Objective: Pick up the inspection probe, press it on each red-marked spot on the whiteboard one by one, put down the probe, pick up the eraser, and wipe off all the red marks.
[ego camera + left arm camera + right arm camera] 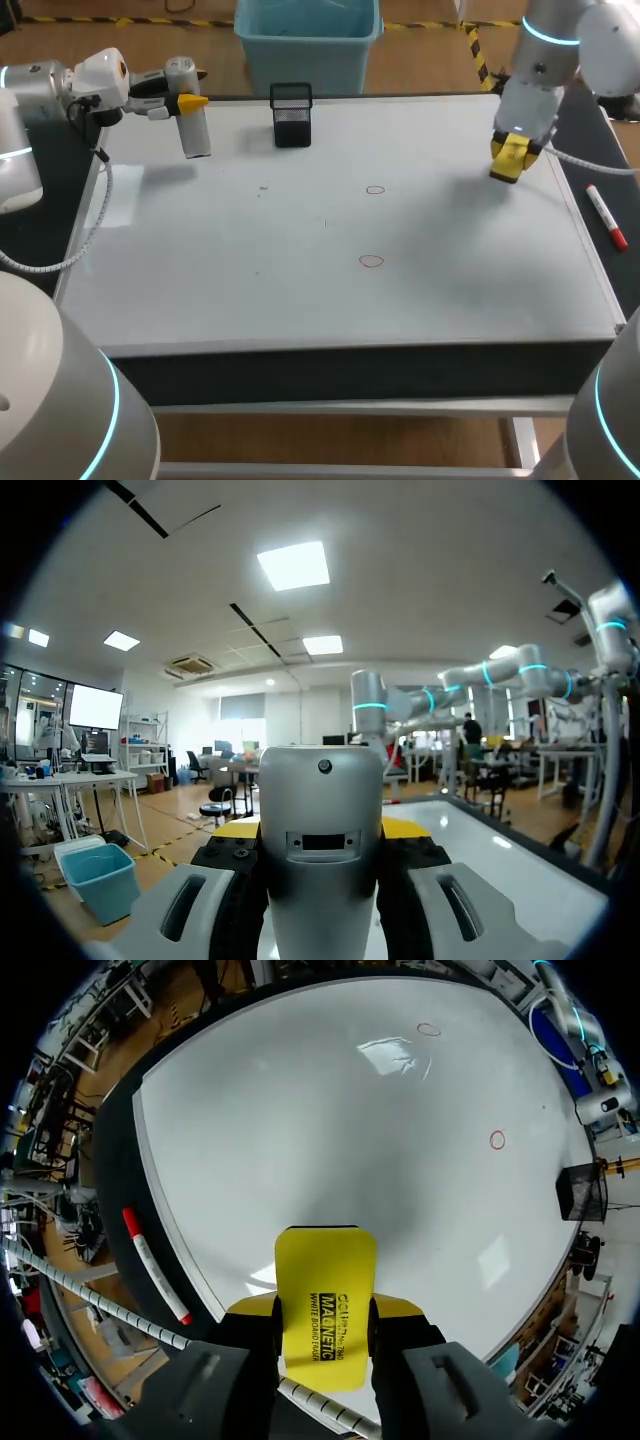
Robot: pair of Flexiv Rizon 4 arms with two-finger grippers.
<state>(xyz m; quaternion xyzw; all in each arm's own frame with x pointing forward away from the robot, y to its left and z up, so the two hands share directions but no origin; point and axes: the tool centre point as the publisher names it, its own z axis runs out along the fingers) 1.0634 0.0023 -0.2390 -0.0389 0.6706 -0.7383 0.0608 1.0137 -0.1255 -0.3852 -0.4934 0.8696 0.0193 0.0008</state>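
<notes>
My left gripper [178,100] hangs over the whiteboard's far left corner, shut on the grey cylindrical probe [195,130]. In the left wrist view the probe [322,820] fills the space between the fingers and points out into the room. My right gripper [513,150] is above the whiteboard's far right side, shut on the yellow eraser [509,162]; the eraser [325,1305] sticks out ahead of the fingers over the board. Two small red circles are drawn on the whiteboard [250,270]: one [375,189] farther back, one [371,261] nearer the middle. Both [497,1140] [429,1030] lie well to the left of the eraser.
A black mesh pen holder [291,113] stands at the board's far edge, right of the probe. A red-capped marker [605,215] lies on the dark strip right of the board, beside the right gripper [322,1310].
</notes>
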